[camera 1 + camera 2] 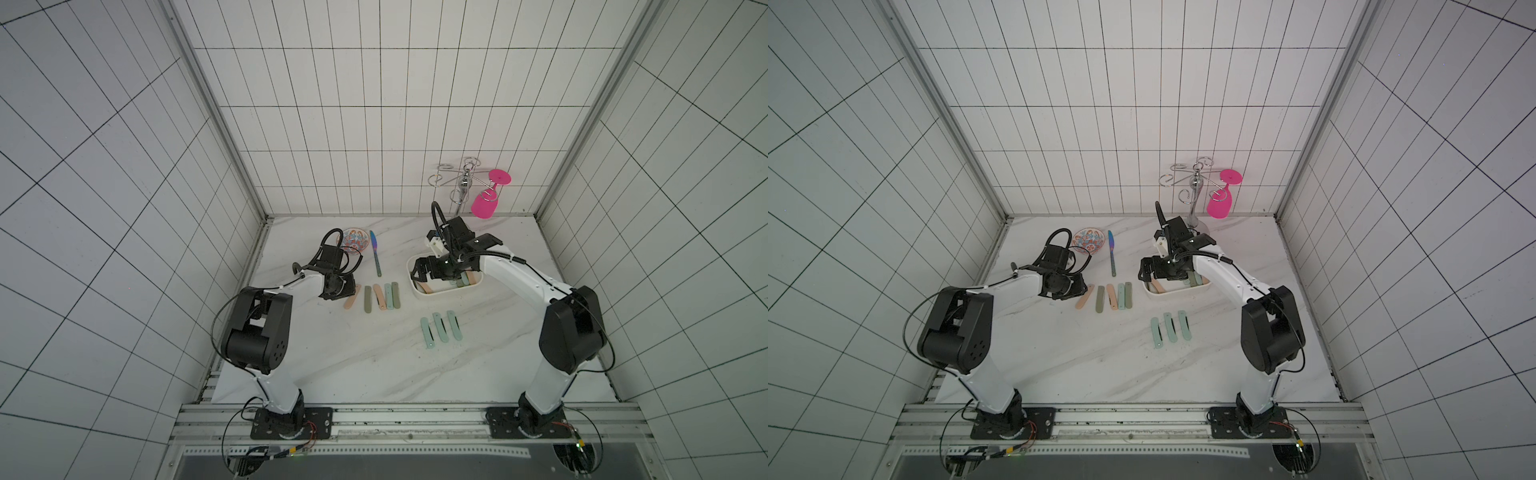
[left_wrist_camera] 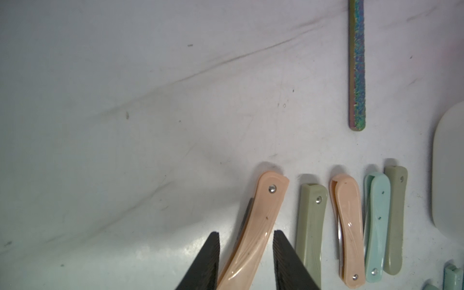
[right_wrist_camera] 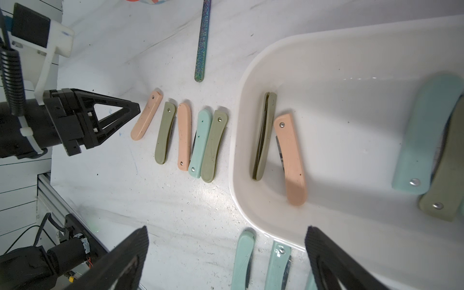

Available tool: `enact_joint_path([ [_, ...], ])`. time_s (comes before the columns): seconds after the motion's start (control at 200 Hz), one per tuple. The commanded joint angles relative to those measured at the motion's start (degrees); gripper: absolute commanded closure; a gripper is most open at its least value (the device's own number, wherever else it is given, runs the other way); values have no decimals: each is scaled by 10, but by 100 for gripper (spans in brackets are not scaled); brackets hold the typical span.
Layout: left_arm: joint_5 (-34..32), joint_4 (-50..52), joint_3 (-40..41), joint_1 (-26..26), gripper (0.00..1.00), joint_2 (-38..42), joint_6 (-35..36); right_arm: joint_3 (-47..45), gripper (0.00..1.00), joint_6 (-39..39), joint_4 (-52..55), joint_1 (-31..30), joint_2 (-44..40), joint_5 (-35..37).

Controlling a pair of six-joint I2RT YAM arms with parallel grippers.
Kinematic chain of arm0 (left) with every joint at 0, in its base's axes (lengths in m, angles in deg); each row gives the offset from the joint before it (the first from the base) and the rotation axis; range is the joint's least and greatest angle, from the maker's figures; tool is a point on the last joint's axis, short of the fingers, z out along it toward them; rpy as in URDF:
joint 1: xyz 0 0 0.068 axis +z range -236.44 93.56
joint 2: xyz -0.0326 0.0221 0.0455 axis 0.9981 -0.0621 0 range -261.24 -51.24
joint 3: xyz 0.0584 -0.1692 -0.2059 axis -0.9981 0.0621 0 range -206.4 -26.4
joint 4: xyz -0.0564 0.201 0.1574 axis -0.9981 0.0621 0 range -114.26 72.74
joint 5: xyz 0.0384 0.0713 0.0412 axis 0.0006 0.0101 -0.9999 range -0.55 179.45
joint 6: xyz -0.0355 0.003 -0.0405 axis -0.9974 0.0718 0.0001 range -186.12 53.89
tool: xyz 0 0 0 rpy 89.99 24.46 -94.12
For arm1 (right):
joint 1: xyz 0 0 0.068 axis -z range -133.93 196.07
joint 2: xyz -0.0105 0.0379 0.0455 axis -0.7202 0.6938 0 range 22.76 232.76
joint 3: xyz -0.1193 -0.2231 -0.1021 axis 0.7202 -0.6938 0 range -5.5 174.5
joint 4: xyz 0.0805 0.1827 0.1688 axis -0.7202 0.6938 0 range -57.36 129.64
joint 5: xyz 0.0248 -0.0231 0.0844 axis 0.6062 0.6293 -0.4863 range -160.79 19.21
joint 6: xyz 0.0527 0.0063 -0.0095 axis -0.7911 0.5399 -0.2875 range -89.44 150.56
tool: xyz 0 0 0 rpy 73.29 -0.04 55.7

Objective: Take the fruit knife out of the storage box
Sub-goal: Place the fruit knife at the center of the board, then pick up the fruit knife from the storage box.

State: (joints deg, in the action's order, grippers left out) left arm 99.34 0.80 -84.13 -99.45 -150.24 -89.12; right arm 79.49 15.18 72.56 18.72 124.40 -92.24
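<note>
The white storage box (image 1: 436, 296) (image 3: 339, 95) holds several folded fruit knives: an olive one on edge (image 3: 263, 135), a peach one (image 3: 291, 158), and a mint one (image 3: 424, 135) overlapping another olive one (image 3: 447, 175). My right gripper (image 3: 227, 233) (image 1: 419, 270) hangs wide open over the box's left end, holding nothing. On the marble to the left, several more knives lie in a row. My left gripper (image 2: 246, 234) (image 1: 343, 286) is open, its fingers parted on either side of the leftmost peach knife (image 2: 261, 221) (image 3: 146, 115), which rests on the table.
Three mint knives (image 1: 440, 330) lie in front of the box. An iridescent table knife (image 1: 376, 257) and a small patterned bowl (image 1: 355, 240) sit behind the row. A metal glass rack (image 1: 463, 183) with a pink glass (image 1: 486, 203) stands at the back right.
</note>
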Motion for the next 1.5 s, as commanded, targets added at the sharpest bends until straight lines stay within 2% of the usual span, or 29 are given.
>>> enact_joint_path([
  [0.0, -2, -20, 15, 2, 62, 4, -32, 26, 1, 10, 13, 6, 7, 2],
  [0.46, 45, -59, 60, 2, 63, 22, -77, 9, 2, 9, 14, 6, -4, -5],
  [0.895, 45, -58, 66, -5, 63, 37, -80, 5, 2, 9, 8, 6, -5, -7],
  [1.179, 28, -59, 54, -6, 61, 89, -60, 17, 2, 18, 17, 21, 6, 50],
  [1.444, 20, -46, 19, -16, 55, 146, -30, 50, 0, 34, 39, 60, 71, 128],
  [1.494, 24, -43, 13, -18, 54, 149, -30, 54, 3, 33, 37, 66, 86, 141],
])
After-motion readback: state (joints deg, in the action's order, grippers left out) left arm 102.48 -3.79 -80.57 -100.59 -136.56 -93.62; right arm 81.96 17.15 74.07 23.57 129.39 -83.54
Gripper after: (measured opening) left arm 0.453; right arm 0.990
